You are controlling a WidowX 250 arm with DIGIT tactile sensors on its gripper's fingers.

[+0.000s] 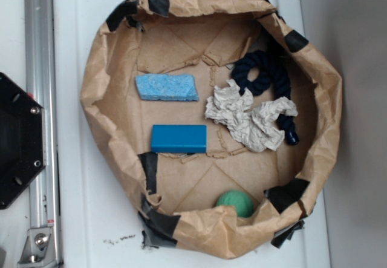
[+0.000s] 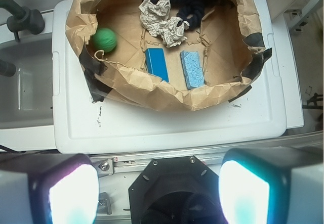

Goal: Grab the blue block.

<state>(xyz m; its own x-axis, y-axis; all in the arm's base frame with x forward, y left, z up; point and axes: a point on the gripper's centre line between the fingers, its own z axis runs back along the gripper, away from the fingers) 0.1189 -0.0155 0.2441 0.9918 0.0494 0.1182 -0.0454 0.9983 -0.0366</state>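
The blue block lies flat on the floor of the brown paper bowl, left of centre. In the wrist view the blue block lies far ahead inside the paper bowl. My gripper hangs high above the robot base, well short of the bowl. Its two fingers stand wide apart with nothing between them. The exterior view does not show the gripper.
A pale-blue sponge lies just beyond the block. Crumpled paper, a dark rope and a green ball share the bowl. The black robot base and a metal rail stand at the left.
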